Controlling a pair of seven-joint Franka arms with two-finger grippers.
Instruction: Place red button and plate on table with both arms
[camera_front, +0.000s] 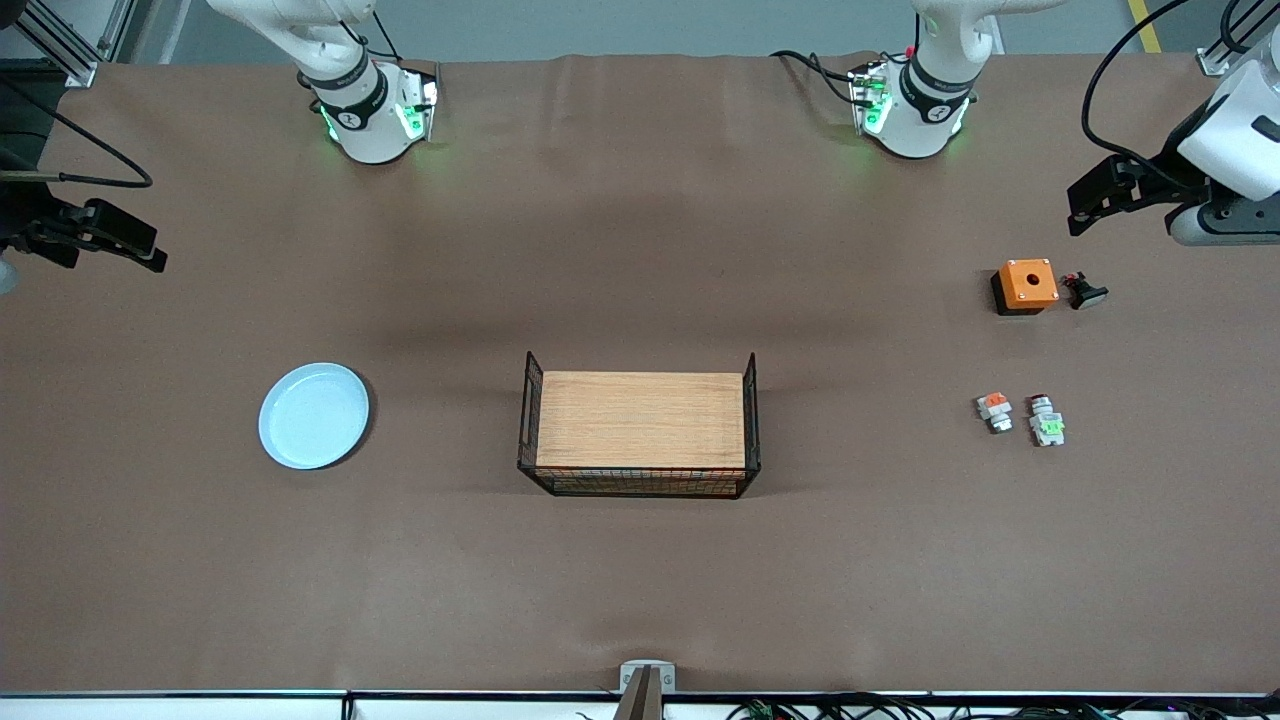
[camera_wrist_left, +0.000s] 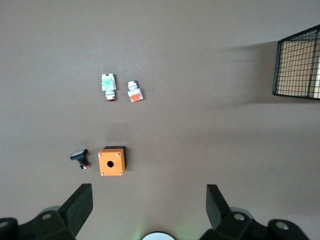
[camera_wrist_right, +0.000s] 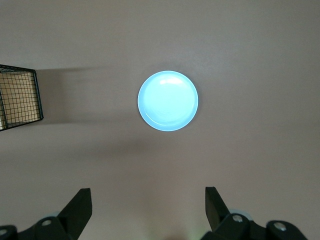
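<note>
The plate (camera_front: 313, 415), round and pale blue, lies flat on the brown table (camera_front: 640, 250) toward the right arm's end; it also shows in the right wrist view (camera_wrist_right: 168, 100). The red button (camera_front: 1047, 423), a tiny white unit with a green block, lies toward the left arm's end and is seen too in the left wrist view (camera_wrist_left: 108, 85). My left gripper (camera_front: 1085, 205) (camera_wrist_left: 148, 200) hangs open over the table beside the orange box, holding nothing. My right gripper (camera_front: 140, 250) (camera_wrist_right: 147, 202) hangs open and holding nothing over the right arm's end, apart from the plate.
A wooden board with black wire ends (camera_front: 640, 432) stands mid-table. A similar unit with an orange-red block (camera_front: 994, 410) lies beside the red button. Farther from the front camera sit an orange box with a round hole (camera_front: 1026, 285) and a small black part (camera_front: 1086, 292).
</note>
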